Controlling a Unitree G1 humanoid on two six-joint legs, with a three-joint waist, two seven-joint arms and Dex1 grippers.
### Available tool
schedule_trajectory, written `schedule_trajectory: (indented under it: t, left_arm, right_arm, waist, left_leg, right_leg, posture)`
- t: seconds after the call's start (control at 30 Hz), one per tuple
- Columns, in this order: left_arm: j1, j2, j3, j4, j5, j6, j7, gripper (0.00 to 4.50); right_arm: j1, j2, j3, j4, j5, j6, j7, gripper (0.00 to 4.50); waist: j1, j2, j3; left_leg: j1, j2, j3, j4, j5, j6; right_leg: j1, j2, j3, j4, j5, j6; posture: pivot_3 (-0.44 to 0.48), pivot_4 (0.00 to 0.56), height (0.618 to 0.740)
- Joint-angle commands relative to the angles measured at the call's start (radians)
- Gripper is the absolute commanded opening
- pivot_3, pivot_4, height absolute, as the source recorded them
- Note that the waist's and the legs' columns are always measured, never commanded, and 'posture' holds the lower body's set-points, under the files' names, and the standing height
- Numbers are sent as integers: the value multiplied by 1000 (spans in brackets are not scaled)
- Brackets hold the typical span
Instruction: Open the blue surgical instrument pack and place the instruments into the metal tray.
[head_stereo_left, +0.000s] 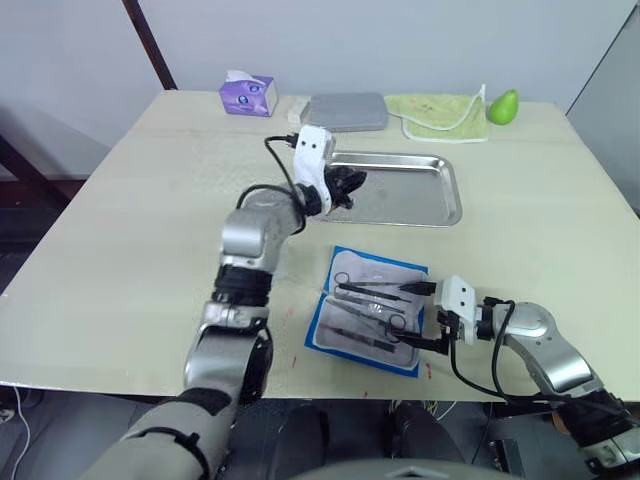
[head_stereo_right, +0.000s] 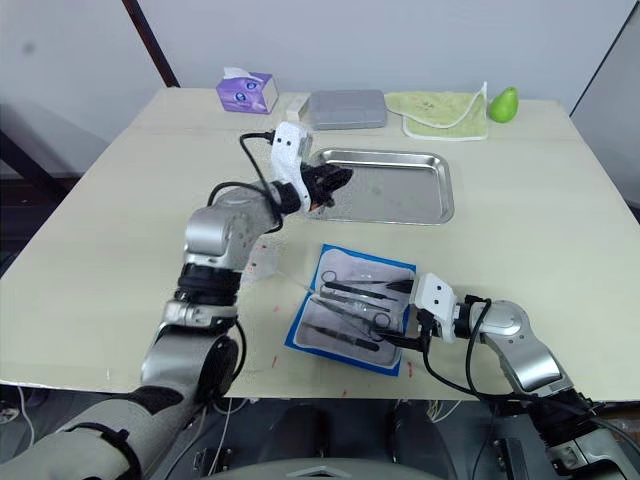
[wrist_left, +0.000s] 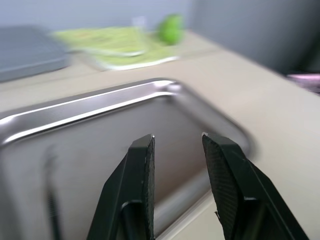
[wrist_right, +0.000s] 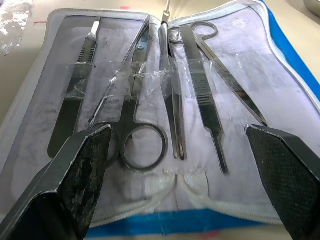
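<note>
The blue surgical instrument pack (head_stereo_left: 368, 312) lies unfolded near the table's front edge, its pale lining up. Several silver instruments (wrist_right: 142, 140) are strapped inside: scissors with ring handles, forceps (wrist_right: 207, 107) and tweezers (wrist_right: 75, 90). My right gripper (head_stereo_left: 423, 316) is open wide at the pack's right edge, its fingers (wrist_right: 80, 170) spread over the instruments' handle ends and holding nothing. My left gripper (head_stereo_left: 350, 184) hovers over the left end of the metal tray (head_stereo_left: 420, 188), open with an empty gap between its fingers (wrist_left: 142, 170). A thin dark blurred shape (wrist_left: 49, 200) lies in the tray.
Along the table's back edge stand a purple tissue box (head_stereo_left: 248, 95), a grey rectangular case (head_stereo_left: 347, 112), a green cloth (head_stereo_left: 440, 115) and a green pear (head_stereo_left: 503, 106). Bare tabletop spreads to the left and right of the pack.
</note>
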Motion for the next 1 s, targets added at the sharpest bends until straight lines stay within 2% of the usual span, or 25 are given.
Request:
schedule_trajectory:
  t: [0.03, 0.17, 0.33, 0.43, 0.5, 0.53, 0.57, 0.63, 0.83, 1.0]
  left_arm:
    - [86, 98, 2, -133, -107, -74, -246, 1596]
    - [163, 206, 6, -130, -141, -164, -442, 1596]
    - [248, 310, 36, -80, -171, -253, -610, 1596]
    - [284, 384, 72, -36, -204, -279, -716, 2419]
    - [299, 417, 91, -24, -211, -302, -753, 3377]
    - [312, 440, 104, -18, -212, -311, -771, 3432]
    - [325, 462, 116, -8, -210, -320, -789, 3996]
    - [341, 490, 131, 9, -205, -330, -813, 4416]
    - [367, 542, 147, 38, -207, -358, -860, 4416]
    - [340, 567, 126, 54, -200, -368, -879, 4416]
  right_arm:
    - [48, -30, 32, 131, -86, 35, -6, 4500]
    - [57, -30, 23, 133, -79, 21, 0, 4500]
    - [73, -31, 15, 131, -73, 1, 6, 4500]
    - [86, -35, 14, 133, -74, -15, 7, 4500]
    - [95, -38, 11, 134, -74, -26, 10, 4500]
    - [101, -40, 9, 135, -73, -33, 13, 4500]
    - [106, -42, 7, 137, -72, -43, 19, 4500]
    - [112, -45, 6, 140, -70, -55, 28, 4500]
    - [106, -44, 10, 167, -74, -88, 46, 4500]
    - [92, -33, 16, 214, -81, -121, 57, 4500]
  waist:
    - [2, 0, 0]
    - [7, 0, 0]
    - [5, 0, 0]
    - [3, 0, 0]
    - [6, 0, 0]
    - [7, 0, 0]
    - [8, 0, 0]
    - [7, 0, 0]
    - [6, -1, 0]
    - [6, -1, 0]
  left_leg:
    - [1, 0, 0, 0, 0, 0]
    - [5, 0, 1, -1, -3, 4]
    - [10, 0, 1, -5, -3, 5]
    - [10, 0, 1, -5, -3, 5]
    - [10, 0, 1, -5, -3, 5]
    - [10, 0, 1, -5, -3, 5]
    - [10, 0, 1, -5, -3, 5]
    - [10, 0, 1, -5, -3, 5]
    - [10, 1, 1, -5, -3, 5]
    - [11, 1, 1, -5, -3, 5]
  right_leg:
    - [0, 0, 0, 0, 0, 0]
    - [5, -1, -1, -2, 0, 0]
    - [10, -1, -1, -4, -1, -1]
    - [9, -1, 0, -4, -1, -1]
    - [9, -1, -1, -4, -1, -1]
    - [9, -1, -1, -5, -2, -2]
    - [9, -2, -1, -5, -2, -3]
    - [9, -2, -1, -5, -3, -3]
    - [9, -2, -1, -5, -4, -4]
    - [9, -2, -1, -5, -4, -5]
  posture:
    - [0, 150, 736]
    - [0, 150, 736]
    - [0, 150, 736]
    - [0, 150, 736]
    - [0, 150, 736]
    - [0, 150, 736]
    - [0, 150, 736]
    - [0, 150, 736]
    - [0, 150, 736]
    - [0, 150, 736]
